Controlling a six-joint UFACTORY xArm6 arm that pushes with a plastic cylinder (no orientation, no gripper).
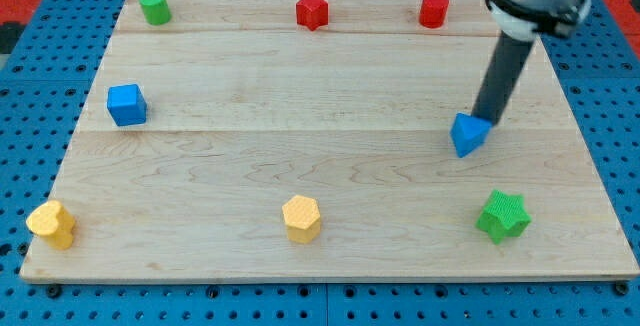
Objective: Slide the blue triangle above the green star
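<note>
The blue triangle (468, 134) lies at the view's right on the wooden board (330, 166). The green star (503, 216) sits below it and slightly to the right, near the board's bottom right corner. My tip (484, 120) touches the blue triangle's upper right edge; the dark rod slants up to the view's top right. A gap of bare board separates the triangle from the star.
A red star (312, 11), a red cylinder (433, 10) and a green cylinder (154, 7) line the top edge. A blue cube (127, 104) is at the left. A yellow block (51, 224) and a yellow hexagon (301, 217) sit along the bottom.
</note>
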